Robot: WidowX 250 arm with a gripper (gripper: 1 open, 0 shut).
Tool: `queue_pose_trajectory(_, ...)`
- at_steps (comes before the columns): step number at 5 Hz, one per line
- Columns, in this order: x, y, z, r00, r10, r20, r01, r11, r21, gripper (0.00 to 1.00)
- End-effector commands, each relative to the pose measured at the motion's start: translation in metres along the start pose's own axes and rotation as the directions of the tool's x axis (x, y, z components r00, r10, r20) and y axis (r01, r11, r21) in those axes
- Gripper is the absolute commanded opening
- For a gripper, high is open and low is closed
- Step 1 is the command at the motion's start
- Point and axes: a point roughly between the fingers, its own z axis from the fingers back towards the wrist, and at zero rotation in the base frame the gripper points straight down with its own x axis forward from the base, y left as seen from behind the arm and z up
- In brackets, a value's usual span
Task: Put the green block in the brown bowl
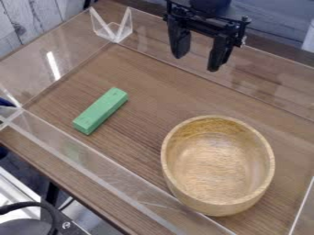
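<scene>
1. Gripper [201, 55] hangs at the top of the view, pointing straight down, jaws spread wide, nothing between them. You're at the approach step; no contact yet.
2. Green block [99, 110] lies flat on the wooden table [147, 87], well apart from the gripper, down and to the left of it in the view. Nothing sits between tool and block.
3. Brown bowl [218, 163] is below the gripper in the view, slightly right, empty, upright. It's well apart from the block too.
4. The block runs diagonally. Rotate the wrist so the jaws close across its short width, not its length.
5. Centre over the middle of the bar before descending. An off-centre grab will likely let it pivot.
6. Come straight down, stop just shy of the table, then close.
7. Watch the clear acrylic wall [50, 138] near the block's lower end. It's hard to see; stay inside it.
8. For the carry, lift high enough to clear the bowl's thick rim, then release over the hollow, not the edge.
</scene>
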Motion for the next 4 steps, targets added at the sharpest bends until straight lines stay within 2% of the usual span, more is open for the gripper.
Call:
queue_pose_trajectory(1,-0.004,0.003,-0.008,1.000,-0.009,-0.023,0.009,1.000,0.003,1.00)
queue_pose_trajectory(2,-0.019,0.018,-0.013,0.999,-0.036,-0.036,0.036,0.999,0.008,1.00)
queue_pose_trajectory(4,-0.057,0.056,-0.028,0.999,-0.041,-0.011,0.042,0.999,0.019,1.00)
